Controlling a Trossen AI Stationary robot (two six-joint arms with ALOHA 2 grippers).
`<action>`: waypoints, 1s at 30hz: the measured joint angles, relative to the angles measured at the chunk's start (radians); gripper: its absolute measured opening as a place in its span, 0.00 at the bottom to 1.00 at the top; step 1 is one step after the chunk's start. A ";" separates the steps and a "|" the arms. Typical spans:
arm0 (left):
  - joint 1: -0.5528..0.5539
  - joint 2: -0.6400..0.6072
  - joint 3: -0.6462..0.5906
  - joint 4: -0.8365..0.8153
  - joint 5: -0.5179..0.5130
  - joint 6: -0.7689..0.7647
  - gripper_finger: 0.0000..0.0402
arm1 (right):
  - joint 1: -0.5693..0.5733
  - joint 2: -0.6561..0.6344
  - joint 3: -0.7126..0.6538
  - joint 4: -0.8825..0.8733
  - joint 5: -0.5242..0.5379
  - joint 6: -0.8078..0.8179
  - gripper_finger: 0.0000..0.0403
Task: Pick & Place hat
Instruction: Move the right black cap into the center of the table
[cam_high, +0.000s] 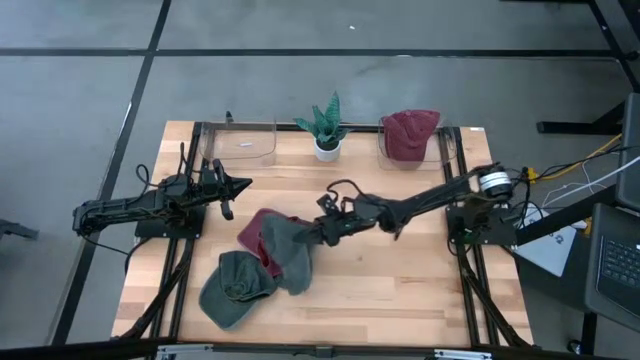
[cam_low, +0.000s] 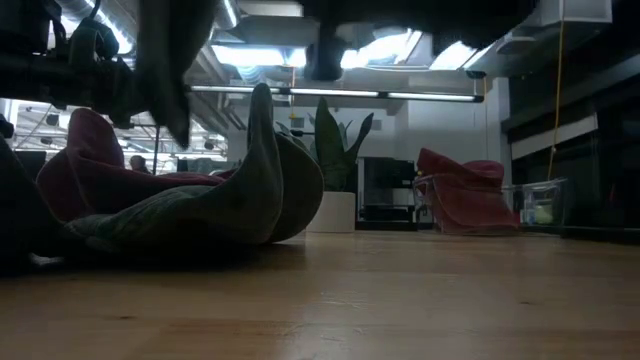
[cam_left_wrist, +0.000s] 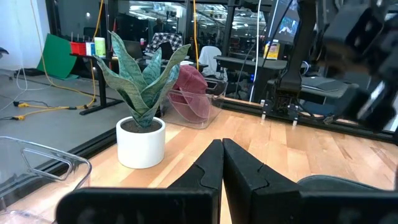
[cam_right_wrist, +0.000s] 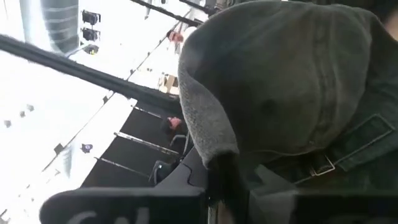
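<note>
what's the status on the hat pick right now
Right gripper shut on grey hat, mid-table. Left gripper shut, parked. Green hat, red hat alongside.

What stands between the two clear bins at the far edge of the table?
In the high view, a potted plant stands between the empty clear bin and the clear bin holding a red hat.

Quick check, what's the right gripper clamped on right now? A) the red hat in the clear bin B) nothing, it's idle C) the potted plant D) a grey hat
D: the right gripper is shut on the edge of the grey hat at mid-table, and the right wrist view fills with that hat's grey fabric just past the fingers; the potted plant and the red hat in the bin sit untouched at the far edge.
</note>
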 joint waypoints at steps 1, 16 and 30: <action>0.000 0.000 0.000 0.000 0.000 0.000 0.01 | -0.002 0.027 0.012 0.027 -0.003 0.014 0.05; 0.000 0.000 0.000 0.000 0.000 0.000 0.01 | -0.012 0.184 0.057 0.051 -0.123 0.025 0.05; 0.000 0.000 0.000 0.000 0.000 0.000 0.01 | -0.024 0.173 0.027 0.002 -0.194 -0.002 0.07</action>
